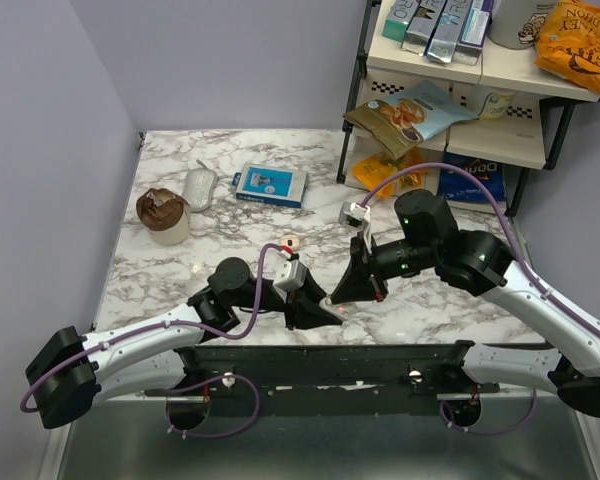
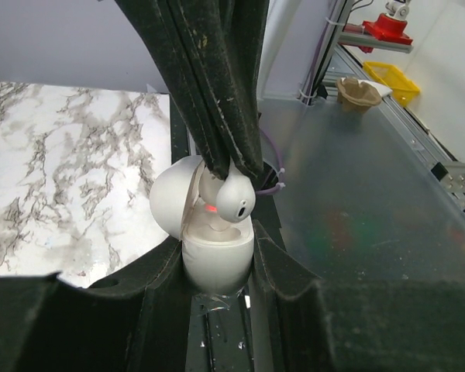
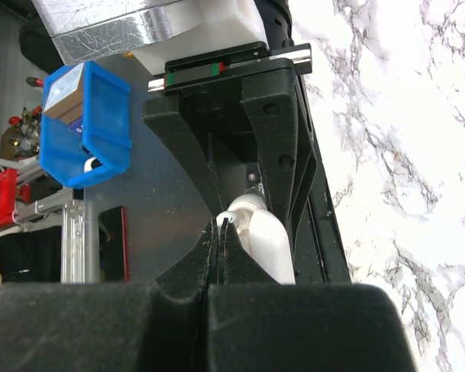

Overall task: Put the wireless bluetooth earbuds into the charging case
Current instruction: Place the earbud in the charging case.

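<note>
The earbud [image 2: 238, 204] is pinched by the closed right gripper [image 2: 234, 170] at twelve o'clock above the open charging case [image 2: 217, 263], which is clamped in the left gripper [image 2: 215, 291]. If lowered tilted, the earbud could be jammed against the rim or dropped.

The marble-patterned desk [image 1: 145, 275] is holding three things toward its far left corner: a brown-filled white cup [image 1: 163, 214] is sitting beside a grey oval object [image 1: 199, 188], and a blue box [image 1: 270, 185] is lying just right of them.

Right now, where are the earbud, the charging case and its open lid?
earbud [image 2: 232, 198], left wrist view, rounded head.
charging case [image 2: 217, 263], left wrist view, lower body.
lid [image 2: 169, 203], left wrist view, outer shell.
</note>
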Motion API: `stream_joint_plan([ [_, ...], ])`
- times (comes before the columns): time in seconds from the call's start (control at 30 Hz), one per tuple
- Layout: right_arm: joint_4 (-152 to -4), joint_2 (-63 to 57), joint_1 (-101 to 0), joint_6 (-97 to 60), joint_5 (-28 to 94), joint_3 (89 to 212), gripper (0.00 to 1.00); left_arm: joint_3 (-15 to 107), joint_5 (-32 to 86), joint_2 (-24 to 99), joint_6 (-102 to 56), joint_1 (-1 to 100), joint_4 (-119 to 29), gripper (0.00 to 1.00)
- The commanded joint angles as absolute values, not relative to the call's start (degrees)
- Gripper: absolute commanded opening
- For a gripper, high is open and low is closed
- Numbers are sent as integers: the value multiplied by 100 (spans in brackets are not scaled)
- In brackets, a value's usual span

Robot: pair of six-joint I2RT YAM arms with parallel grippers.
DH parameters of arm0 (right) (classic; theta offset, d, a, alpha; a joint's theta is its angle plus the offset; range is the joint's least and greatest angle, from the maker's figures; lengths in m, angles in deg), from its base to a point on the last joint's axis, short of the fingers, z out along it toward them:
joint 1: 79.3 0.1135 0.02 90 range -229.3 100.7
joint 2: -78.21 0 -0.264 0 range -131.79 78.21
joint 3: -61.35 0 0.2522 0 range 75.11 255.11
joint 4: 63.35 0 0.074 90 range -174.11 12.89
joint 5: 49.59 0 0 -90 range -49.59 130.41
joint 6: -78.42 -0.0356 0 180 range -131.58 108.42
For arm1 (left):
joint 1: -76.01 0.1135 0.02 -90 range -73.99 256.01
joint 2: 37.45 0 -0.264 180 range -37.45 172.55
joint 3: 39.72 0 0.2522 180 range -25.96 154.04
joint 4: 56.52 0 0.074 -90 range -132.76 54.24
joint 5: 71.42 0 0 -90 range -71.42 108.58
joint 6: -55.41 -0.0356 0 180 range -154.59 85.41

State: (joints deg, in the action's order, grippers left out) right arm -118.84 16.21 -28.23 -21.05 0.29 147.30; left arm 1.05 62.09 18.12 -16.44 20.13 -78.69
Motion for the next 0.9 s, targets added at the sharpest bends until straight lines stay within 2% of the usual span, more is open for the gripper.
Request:
stream_joint_plan([
  [0.0, -11657, 1651, -2762, -2221, 130, 14684, 1, 208, 6305, 1722, -1631, 2020, -8205, 0],
  [0.87, -11587, 1765, -2534, -2318, 560, 14411, 1, 164, 5874, 1589, -1561, 2011, -8398, 0],
])
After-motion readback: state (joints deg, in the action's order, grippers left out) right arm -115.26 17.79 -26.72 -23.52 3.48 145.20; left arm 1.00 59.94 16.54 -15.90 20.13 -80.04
